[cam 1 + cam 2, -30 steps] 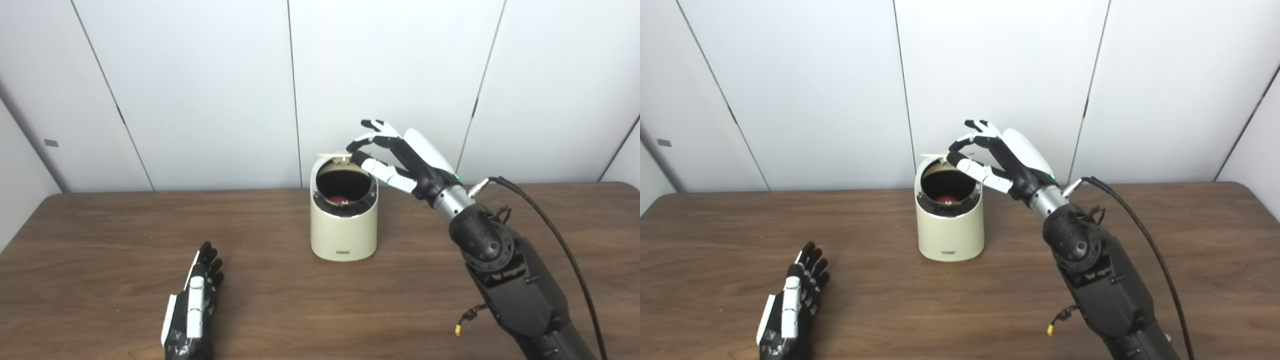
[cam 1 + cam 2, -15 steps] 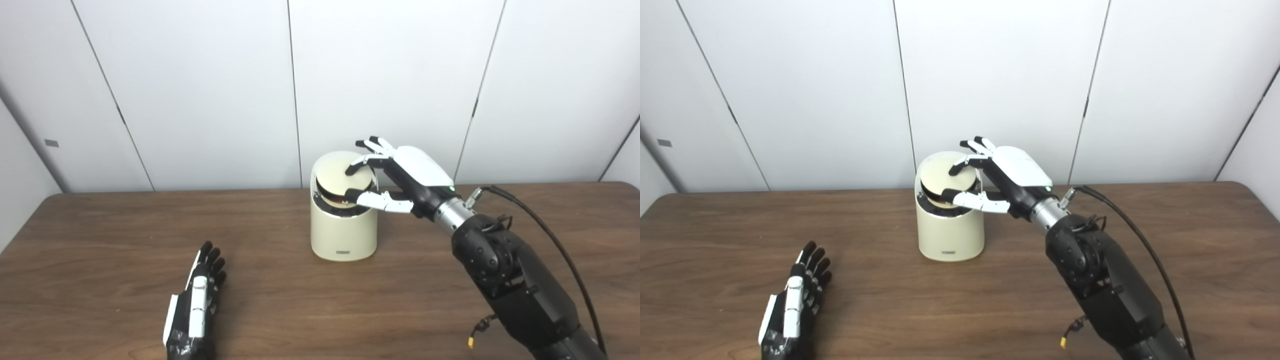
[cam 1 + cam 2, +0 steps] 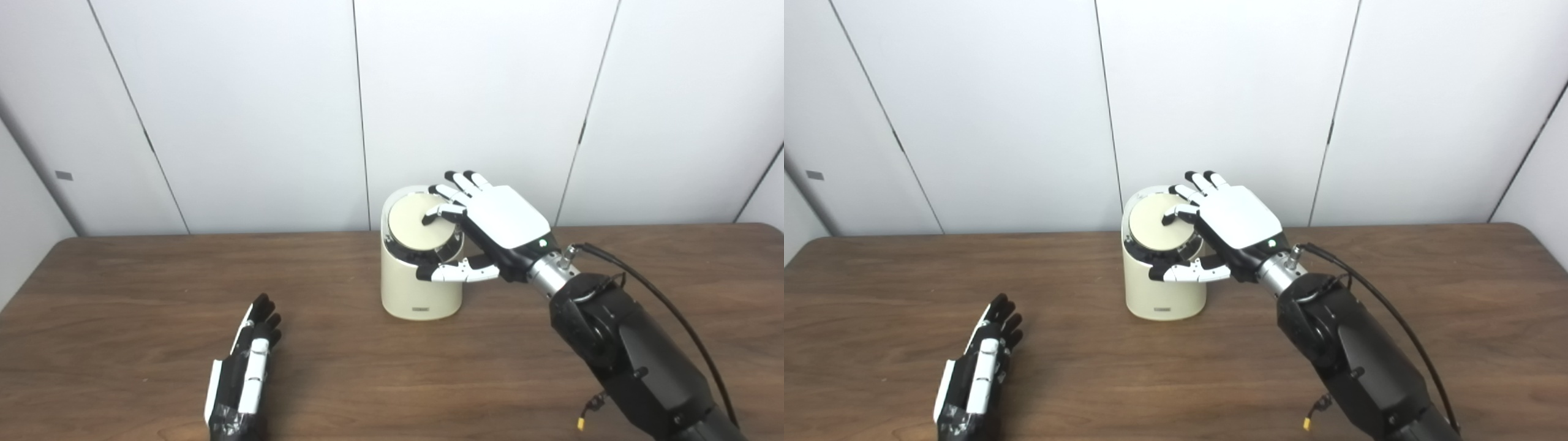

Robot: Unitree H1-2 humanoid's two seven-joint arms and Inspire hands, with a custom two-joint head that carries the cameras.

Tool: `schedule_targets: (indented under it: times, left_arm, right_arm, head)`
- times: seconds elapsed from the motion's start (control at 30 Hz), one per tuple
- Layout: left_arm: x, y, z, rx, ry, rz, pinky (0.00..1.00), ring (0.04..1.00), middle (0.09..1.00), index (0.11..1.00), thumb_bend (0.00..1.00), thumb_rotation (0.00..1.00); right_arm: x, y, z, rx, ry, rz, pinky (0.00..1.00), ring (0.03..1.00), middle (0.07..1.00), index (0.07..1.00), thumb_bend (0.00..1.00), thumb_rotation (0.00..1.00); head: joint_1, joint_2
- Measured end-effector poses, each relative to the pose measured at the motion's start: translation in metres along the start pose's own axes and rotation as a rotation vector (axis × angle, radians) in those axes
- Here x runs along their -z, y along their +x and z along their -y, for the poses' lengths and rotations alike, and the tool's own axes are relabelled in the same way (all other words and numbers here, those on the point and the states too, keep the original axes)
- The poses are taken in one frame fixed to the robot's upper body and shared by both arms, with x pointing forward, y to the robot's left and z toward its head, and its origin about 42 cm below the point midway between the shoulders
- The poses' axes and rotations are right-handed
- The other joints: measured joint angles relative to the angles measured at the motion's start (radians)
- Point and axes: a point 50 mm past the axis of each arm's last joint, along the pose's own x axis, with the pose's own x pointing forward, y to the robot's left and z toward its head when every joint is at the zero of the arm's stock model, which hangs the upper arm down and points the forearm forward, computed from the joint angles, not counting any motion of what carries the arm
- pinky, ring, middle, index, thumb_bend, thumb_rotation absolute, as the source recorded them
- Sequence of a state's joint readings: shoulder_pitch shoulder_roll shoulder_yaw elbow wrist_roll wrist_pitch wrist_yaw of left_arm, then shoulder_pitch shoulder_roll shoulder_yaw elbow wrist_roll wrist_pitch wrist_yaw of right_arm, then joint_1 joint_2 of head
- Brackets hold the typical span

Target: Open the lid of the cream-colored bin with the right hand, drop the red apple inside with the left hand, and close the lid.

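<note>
Cream-colored bin [image 3: 421,288] sits upright around the middle of the wooden table [image 3: 122,294], toward the back near the white wall panels [image 3: 245,110]. Its round lid [image 3: 418,224] is down on top, looking flat or very close to it; we can see a thin dark ring around the lid edge, so we can't swear it's fully seated. No apple is visible to us with the lid down like this.

Our right hand [image 3: 490,229] is draped over the right side of the bin's top, palm down, white back plate facing up. Its fingers [image 3: 442,211] are spread fairly wide and stretched out across the lid, tips resting on or just above it, we can't tell which. The thumb [image 3: 450,272] sticks out lower down, across the front of the bin's upper wall, right at the surface. It isn't wrapped around anything. A black cable [image 3: 667,306] loops off the forearm behind it.

Our left hand [image 3: 977,373] is well apart from the bin, lying low over the table near the front left, fingers straight out together and holding nothing.
</note>
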State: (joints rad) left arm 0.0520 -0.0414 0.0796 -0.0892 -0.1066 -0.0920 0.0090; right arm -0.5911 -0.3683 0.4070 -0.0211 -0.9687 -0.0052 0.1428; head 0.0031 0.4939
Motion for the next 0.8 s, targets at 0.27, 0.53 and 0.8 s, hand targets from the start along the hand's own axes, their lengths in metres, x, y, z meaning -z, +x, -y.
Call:
schedule_targets:
  times: [0.27, 0.53, 0.8]
  left_arm:
    - [0.000, 0.000, 0.001, -0.020, -0.004, 0.000, 0.96, 0.946, 0.957, 0.969, 0.51, 0.74]
    - [0.000, 0.000, 0.001, -0.023, -0.004, 0.000, 0.97, 0.945, 0.952, 0.963, 0.52, 0.73]
    - [0.000, -0.001, 0.001, -0.026, -0.007, 0.000, 0.96, 0.950, 0.959, 0.962, 0.52, 0.70]
  right_arm:
    - [-0.002, -0.007, 0.002, 0.001, -0.066, 0.015, 1.00, 1.000, 0.934, 0.721, 0.54, 1.00]
    - [-0.002, -0.014, 0.001, -0.001, -0.113, 0.034, 1.00, 0.994, 0.926, 0.715, 0.53, 1.00]
    - [-0.003, -0.018, 0.000, -0.002, -0.125, 0.041, 1.00, 0.992, 0.922, 0.717, 0.53, 1.00]
  head:
    - [0.009, 0.012]
    - [0.011, 0.017]
    - [0.015, 0.020]
